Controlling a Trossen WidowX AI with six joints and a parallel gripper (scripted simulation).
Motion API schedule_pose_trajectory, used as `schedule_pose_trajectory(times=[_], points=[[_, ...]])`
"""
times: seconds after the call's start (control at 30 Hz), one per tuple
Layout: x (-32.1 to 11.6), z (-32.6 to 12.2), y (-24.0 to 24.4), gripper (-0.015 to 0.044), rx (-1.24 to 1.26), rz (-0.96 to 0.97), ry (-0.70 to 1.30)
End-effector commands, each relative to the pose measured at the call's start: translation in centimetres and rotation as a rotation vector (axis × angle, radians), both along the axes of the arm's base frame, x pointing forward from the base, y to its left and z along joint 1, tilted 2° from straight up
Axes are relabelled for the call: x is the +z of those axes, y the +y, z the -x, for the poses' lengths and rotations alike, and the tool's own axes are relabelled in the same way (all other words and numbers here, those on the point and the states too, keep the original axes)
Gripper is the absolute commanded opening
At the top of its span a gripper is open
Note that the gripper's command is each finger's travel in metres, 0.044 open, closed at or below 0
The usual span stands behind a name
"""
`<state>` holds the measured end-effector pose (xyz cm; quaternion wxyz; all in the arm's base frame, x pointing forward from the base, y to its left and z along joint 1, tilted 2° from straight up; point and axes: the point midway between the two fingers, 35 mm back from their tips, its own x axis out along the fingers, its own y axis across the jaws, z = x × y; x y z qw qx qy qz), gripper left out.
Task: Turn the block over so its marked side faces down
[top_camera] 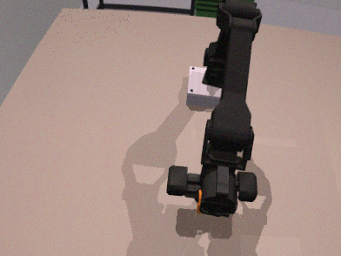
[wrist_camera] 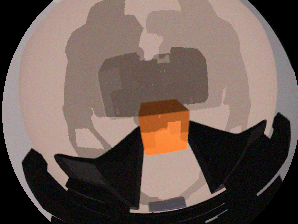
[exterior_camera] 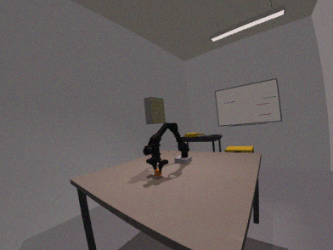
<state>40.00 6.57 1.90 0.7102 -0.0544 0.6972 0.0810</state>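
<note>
The orange block point(top_camera: 200, 203) point(exterior_camera: 157, 173) point(wrist_camera: 164, 134) is between the two black fingers of my gripper point(exterior_camera: 157, 170) point(wrist_camera: 163, 127). The gripper is shut on it, one fingertip against each side in the wrist view. The block is upright and at or very near the table top point(top_camera: 87, 131) point(exterior_camera: 204, 187); I cannot tell whether it touches. In the wrist view its upper face is bright orange with shadow patches, and the side away from the camera's lower edge is darker. I can make out no mark on the visible faces. In the top view the gripper body hides most of the block.
The arm's white base point(top_camera: 197, 81) point(exterior_camera: 183, 160) stands behind the gripper, with the arm arching over from it. Shadows of the arm lie around the block. A dark side table point(exterior_camera: 204, 138) and a yellow box point(exterior_camera: 239, 149) stand beyond the table.
</note>
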Motion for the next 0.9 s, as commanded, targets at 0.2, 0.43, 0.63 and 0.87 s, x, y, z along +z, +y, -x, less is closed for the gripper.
schedule_pose_trajectory(times=[0.2,0.43,0.63,0.87], points=[[0.0,0.0,0.0,0.0038,-0.003,0.003,0.000],[2.9,0.0,-0.1,0.0000,-0.003,0.003,0.000],[2.7,-0.1,-0.1,0.0000,-0.005,-0.006,-0.048],[2.2,-0.3,-0.1,0.0000,-0.007,-0.024,-0.144]])
